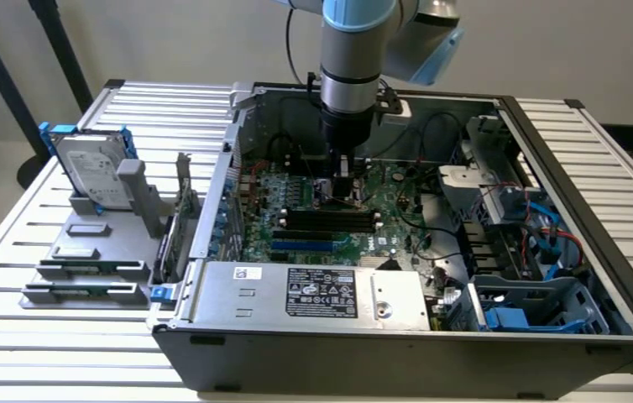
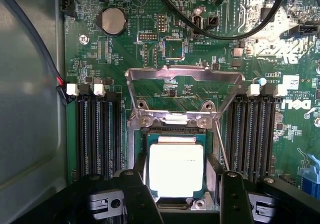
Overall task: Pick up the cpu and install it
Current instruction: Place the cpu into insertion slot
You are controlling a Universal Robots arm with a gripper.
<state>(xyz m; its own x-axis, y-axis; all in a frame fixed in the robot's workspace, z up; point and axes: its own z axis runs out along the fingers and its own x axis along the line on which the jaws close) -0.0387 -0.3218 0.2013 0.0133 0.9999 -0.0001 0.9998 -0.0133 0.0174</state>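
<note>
The cpu (image 2: 176, 166), a small square chip with a bright silvery top and a dark rim, lies flat in the socket on the green motherboard (image 1: 294, 239). The socket's metal load plate (image 2: 184, 74) is swung up and open behind it. My gripper (image 2: 181, 174) is low over the socket, its two black fingers (image 2: 132, 184) standing astride the chip. A narrow gap shows on one side and the other finger is close to the rim, so the gripper looks open. In the exterior view the gripper (image 1: 345, 193) reaches straight down into the open computer case (image 1: 563, 336).
Black memory slots (image 2: 97, 134) flank the socket on both sides. Black cables (image 2: 225, 29) loop over the board beyond it. The power supply (image 1: 311, 294) sits at the case front. Outside, on the exterior view's left, stand a hard drive in a blue bracket (image 1: 91, 172) and grey blocks (image 1: 84, 290).
</note>
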